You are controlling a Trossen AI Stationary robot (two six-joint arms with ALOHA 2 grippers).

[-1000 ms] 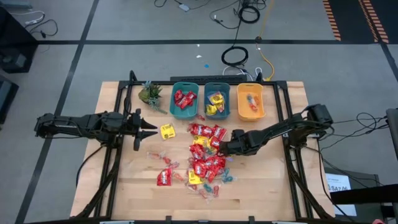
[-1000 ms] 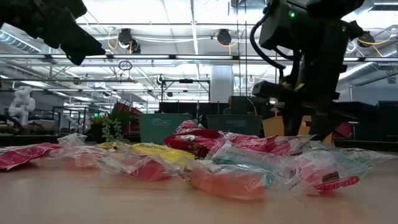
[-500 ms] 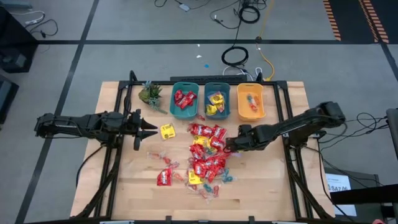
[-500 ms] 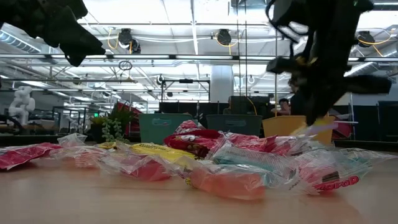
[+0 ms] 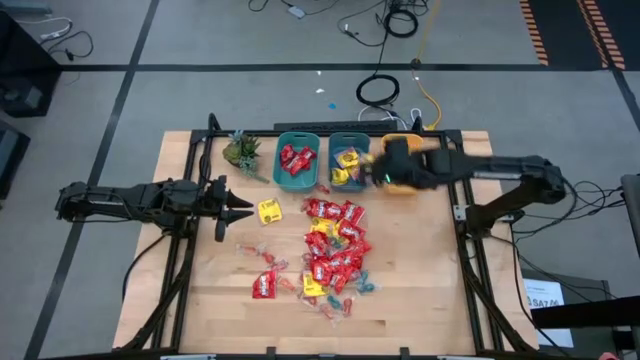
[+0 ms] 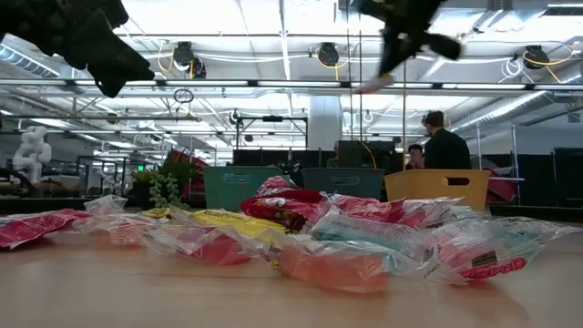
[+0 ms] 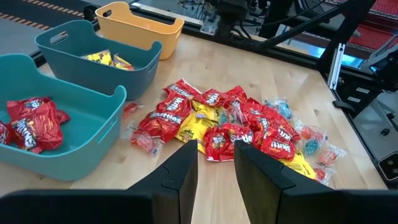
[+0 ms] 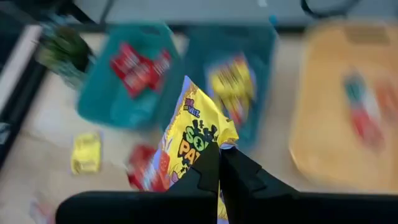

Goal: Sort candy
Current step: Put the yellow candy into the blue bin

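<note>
The right end effector (image 8: 219, 163) was clamped on a yellow packet (image 8: 198, 134), held above the teal bins (image 5: 348, 160). The left end effector (image 7: 215, 163), partly open and empty, hovered near the candy pile (image 5: 332, 250) on the surface (image 5: 420, 290).

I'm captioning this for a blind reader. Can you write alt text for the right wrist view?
The right gripper pinches a yellow packet, held above two teal bins and an orange bin. One teal bin holds red packets, the other yellow ones.

R gripper (image 8: 219, 163) leaves the candy pile (image 5: 335, 252) w/ a yellow packet (image 8: 198, 134) pinched, now up over the bins (image 5: 348, 160).
</note>
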